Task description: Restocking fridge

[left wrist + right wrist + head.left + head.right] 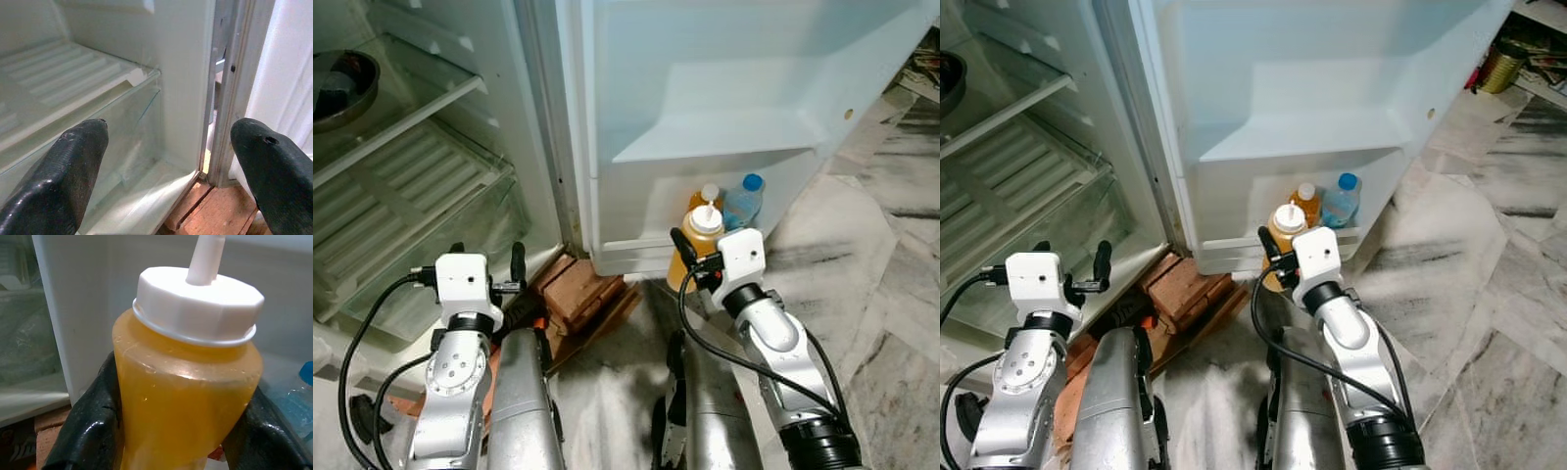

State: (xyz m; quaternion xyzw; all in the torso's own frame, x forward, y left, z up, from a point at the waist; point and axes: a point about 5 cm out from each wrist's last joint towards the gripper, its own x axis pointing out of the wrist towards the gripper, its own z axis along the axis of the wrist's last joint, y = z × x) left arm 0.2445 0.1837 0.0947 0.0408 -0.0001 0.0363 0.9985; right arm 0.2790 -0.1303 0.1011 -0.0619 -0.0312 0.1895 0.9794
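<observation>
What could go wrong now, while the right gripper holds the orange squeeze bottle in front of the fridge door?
1. The right gripper squeezes the soft squeeze bottle; pressing harder might push sauce out of the nozzle.
2. The door's bottom shelf already holds an orange bottle and a blue-capped water bottle; the incoming bottle may knock them.

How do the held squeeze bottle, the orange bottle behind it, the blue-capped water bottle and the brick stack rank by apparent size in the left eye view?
1. brick stack
2. squeeze bottle, held by the right gripper, nearer the camera
3. water bottle
4. orange bottle, mostly hidden, so its rank is unsure
</observation>
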